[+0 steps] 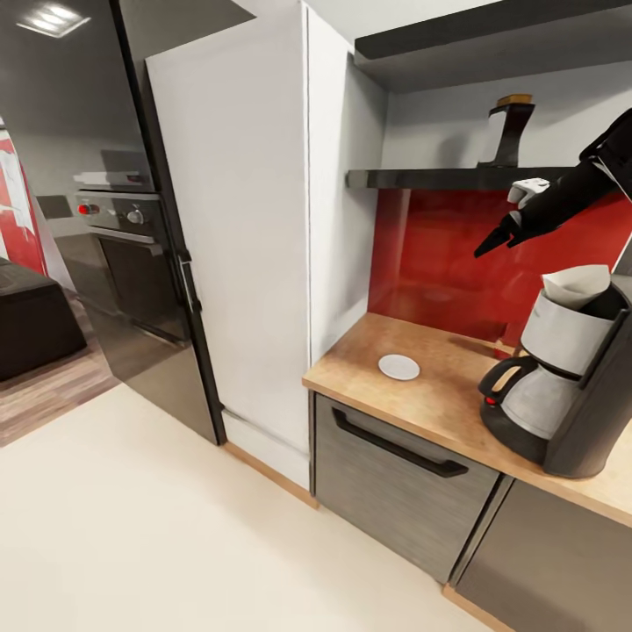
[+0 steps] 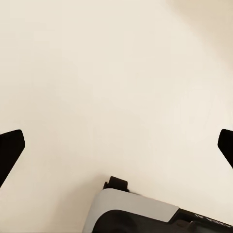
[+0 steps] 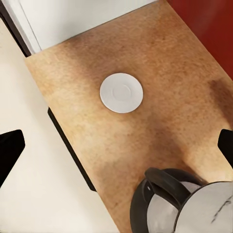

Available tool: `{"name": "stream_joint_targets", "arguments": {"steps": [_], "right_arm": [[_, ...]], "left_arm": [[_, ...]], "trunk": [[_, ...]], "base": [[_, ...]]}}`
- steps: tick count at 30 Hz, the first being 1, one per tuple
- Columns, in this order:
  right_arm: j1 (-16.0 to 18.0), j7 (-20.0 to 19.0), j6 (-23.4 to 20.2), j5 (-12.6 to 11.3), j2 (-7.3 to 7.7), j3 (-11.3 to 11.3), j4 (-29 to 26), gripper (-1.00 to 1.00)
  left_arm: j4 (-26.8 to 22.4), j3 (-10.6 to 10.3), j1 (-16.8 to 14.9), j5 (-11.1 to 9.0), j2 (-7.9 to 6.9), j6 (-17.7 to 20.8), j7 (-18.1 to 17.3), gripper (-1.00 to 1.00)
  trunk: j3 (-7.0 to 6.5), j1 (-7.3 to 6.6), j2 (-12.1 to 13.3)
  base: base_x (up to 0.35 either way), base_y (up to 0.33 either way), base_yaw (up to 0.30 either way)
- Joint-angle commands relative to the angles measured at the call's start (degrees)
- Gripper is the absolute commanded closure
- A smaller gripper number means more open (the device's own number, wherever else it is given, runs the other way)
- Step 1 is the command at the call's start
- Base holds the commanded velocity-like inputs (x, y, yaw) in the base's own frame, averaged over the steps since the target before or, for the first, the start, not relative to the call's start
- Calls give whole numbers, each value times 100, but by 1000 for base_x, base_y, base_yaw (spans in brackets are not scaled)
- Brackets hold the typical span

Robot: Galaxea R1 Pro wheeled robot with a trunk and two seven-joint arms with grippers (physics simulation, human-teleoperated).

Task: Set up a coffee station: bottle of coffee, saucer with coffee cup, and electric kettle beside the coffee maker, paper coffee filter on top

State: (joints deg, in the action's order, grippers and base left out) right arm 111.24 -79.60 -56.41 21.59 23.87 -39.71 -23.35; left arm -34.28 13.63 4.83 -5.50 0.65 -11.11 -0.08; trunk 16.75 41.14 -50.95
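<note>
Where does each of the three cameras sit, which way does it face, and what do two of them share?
Head view: high on the robot, facing down at the kitchen countertop, coffee maker and raised right gripper.
Left wrist view: by the left gripper, facing down at pale floor; open fingertips show.
Right wrist view: above the countertop, facing down; open fingertips show.
Shared: head and right wrist views both show the saucer.

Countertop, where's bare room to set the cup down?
Bare wood lies all around the saucer on the countertop: toward the white cabinet side, the red back wall and the front edge. It is crowded at the coffee maker.
</note>
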Motion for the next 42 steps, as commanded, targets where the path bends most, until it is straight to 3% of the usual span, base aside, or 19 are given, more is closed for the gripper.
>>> {"name": "stream_joint_targets", "arguments": {"steps": [1, 7, 10, 14, 17, 18, 20, 21, 23, 28, 31, 34, 36, 40, 42], "right_arm": [[3, -55, -46, 55, -1, 0, -11, -100], [-75, -55, -46, 28, -23, -8, -21, -100], [-280, -54, -46, 24, -122, -10, -240, -100], [-664, -48, -53, 34, -199, -10, -983, -100], [-1296, -40, -61, 42, -299, -10, -1786, -100], [-1912, -31, -51, -19, -369, -7, -2136, -100], [-2385, 26, -49, -77, -415, -6, -2483, -100], [-2871, 170, -47, -107, -456, -4, -2915, -100], [-3499, 456, -46, -125, -554, -2, -3473, -100], [-4459, 818, -46, -143, -696, 13, -4088, -100], [-4861, 867, -46, -145, -714, 37, -4295, -100], [-5315, 888, -41, -149, -721, 278, -4421, -100], [-5821, 897, -34, -171, -764, 777, -4479, -100], [-6454, 903, -25, -304, -916, 1368, -4537, -100], [-6588, 906, -11, -324, -933, 1435, -4544, -100]], "left_arm": [[-8, 0, 1, -56, 3, -5, -1, -100], [-8, 0, 1, -56, 3, -5, -1, -100], [-8, 0, 2, -56, 3, -5, -1, -100], [-8, 0, 5, -56, 5, -5, -1, -100], [-13, 0, 2, -56, 3, -5, -1, -100], [-23, 0, 3, -56, 4, -5, -1, -100], [-29, 0, 3, -56, 2, -5, -1, -100], [-32, 0, 3, -56, 1, -5, -1, -100], [-33, 0, 4, -56, 4, -5, -1, -100], [-39, 0, 3, -56, 2, -5, -1, -100], [-42, 0, 1, -56, 2, -5, -1, -100], [-47, 0, 1, -56, 2, -5, -1, -100], [-48, 0, 2, -56, 4, -6, -1, -100], [-48, 0, 4, -56, 5, -7, -1, -100], [-48, 0, 5, -56, 5, -10, -1, -100]], "trunk": [[6, 1, -5], [6, 1, -5], [6, 1, -5], [6, 1, -5], [6, 1, -5], [6, 1, -5], [6, 1, -5], [6, 1, -5], [6, 1, -5], [6, 1, -5], [6, 1, -5], [6, 1, -5], [6, 1, -5], [6, 1, -5], [6, 1, -5]], "base": [[21, 24, 0], [10, 11, 0], [1, 1, 0], [0, 0, 0], [0, 0, 0], [0, 0, 0], [0, 0, 0], [0, 0, 0], [0, 0, 0], [0, 0, 0], [0, 0, 0], [0, 0, 0], [0, 0, 0], [0, 0, 0], [0, 0, 0]]}}
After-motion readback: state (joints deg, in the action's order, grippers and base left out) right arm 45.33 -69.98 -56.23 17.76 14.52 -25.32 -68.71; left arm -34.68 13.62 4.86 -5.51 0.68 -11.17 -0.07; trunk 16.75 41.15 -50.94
